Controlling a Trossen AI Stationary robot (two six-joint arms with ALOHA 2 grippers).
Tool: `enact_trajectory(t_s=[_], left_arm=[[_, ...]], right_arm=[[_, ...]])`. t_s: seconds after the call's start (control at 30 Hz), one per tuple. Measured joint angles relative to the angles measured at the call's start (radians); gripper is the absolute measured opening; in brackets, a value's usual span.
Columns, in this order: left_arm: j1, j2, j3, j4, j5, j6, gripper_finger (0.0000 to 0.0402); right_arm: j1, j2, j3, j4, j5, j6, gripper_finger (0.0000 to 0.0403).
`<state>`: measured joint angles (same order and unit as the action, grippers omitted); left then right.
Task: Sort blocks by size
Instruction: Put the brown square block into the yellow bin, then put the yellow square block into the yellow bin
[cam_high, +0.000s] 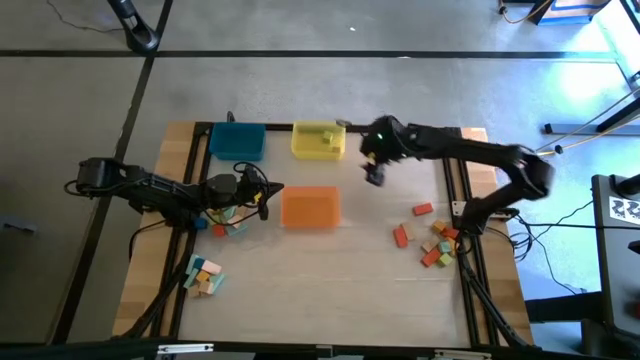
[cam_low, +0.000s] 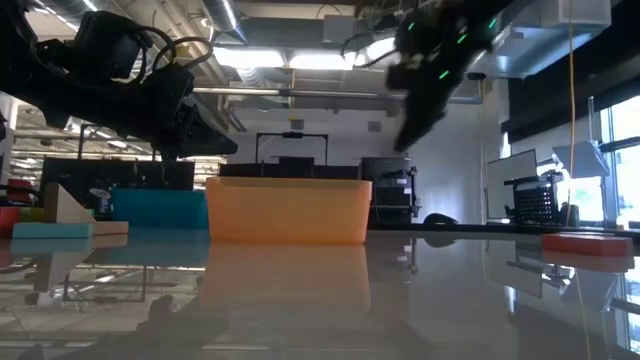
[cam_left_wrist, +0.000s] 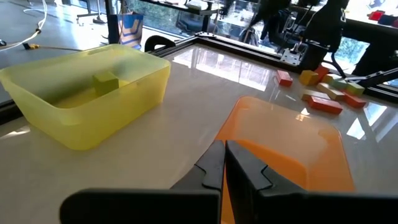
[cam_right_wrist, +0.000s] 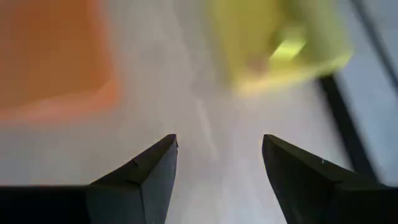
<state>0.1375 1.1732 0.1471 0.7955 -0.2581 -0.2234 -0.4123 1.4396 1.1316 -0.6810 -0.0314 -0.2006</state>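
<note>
The right gripper (cam_high: 374, 176) hangs above the worktop (cam_high: 330, 270), just beside the yellow tray (cam_high: 318, 140) and not far from the orange tray (cam_high: 310, 208); its two fingers (cam_right_wrist: 146, 171) stand well apart and nothing is between them. In the right wrist view the yellow tray lies ahead of this gripper with a yellow-green block (cam_right_wrist: 288, 48) inside it, though the picture is smeared there, so the shape of the block is hard to judge. The left wrist view shows the same block (cam_left_wrist: 106, 81) resting on the floor of the yellow tray. The left gripper (cam_high: 262, 196) is low over the worktop, just beside the orange tray on the side away from the right gripper, and its fingers (cam_left_wrist: 211, 167) are pressed together with nothing held. The blue tray (cam_high: 238, 140) stands beyond the left gripper, next to the yellow one. Close under the left arm lie a few blocks (cam_high: 228, 222), and another small heap of blocks (cam_high: 203, 277) lies farther from it, toward the front edge of the worktop. On the far side of the right gripper, well apart from the trays, red and orange blocks (cam_high: 432, 245) are scattered near the base of the right arm. In the low view the orange tray stands in the middle and hides what is behind it.
</note>
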Motion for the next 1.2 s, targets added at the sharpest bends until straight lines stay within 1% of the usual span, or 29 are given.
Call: enact_trajectory(t_s=[0.1,0.2,0.3,0.4,0.5,0.63,0.7,0.8,0.87,0.97,1.07,1.2], left_arm=[[0.0,0.0,0.0,0.001,0.0,0.0,0.0003],[0.0,0.0,0.0,0.001,0.0,0.004,0.0003],[0.0,0.0,0.0,0.001,0.0,0.019,0.0003],[0.001,0.0,0.0,0.002,0.0,0.02,0.0003],[0.001,0.0,0.0,0.002,0.0,0.019,0.0003],[0.0,0.0,0.0,0.002,0.0,0.019,0.0003],[0.0,0.0,0.0,0.002,0.0,0.019,0.0003],[0.001,0.0,0.0,0.002,0.0,0.019,0.0003],[0.001,0.0,0.0,0.002,0.0,0.018,0.0004],[0.001,0.0,0.0,0.002,0.0,0.018,0.0004],[0.001,0.0,0.0,0.003,0.0,0.018,0.0004],[0.001,0.0,0.0,0.003,0.0,0.018,0.0004]], right_arm=[[0.083,-0.087,0.0,-0.22,0.032,0.116,0.023],[0.166,-0.15,0.0,-0.394,0.045,0.275,0.0226],[0.249,-0.183,0.0,-0.522,0.06,0.435,0.0225],[0.325,-0.19,0.0,-0.639,0.121,0.554,0.0225],[0.367,-0.191,-0.015,-0.726,0.167,0.659,0.0225],[0.366,-0.19,-0.097,-0.757,0.132,0.744,0.0225],[0.353,-0.187,-0.157,-0.757,0.101,0.752,0.0225],[0.325,-0.171,-0.245,-0.748,0.013,0.754,0.0225],[0.311,-0.161,-0.291,-0.741,-0.023,0.754,0.0225],[0.287,-0.144,-0.342,-0.692,-0.033,0.743,0.0225],[0.263,-0.124,-0.354,-0.625,-0.042,0.72,0.0225],[0.241,-0.07,-0.357,-0.63,-0.033,0.71,0.0225]])
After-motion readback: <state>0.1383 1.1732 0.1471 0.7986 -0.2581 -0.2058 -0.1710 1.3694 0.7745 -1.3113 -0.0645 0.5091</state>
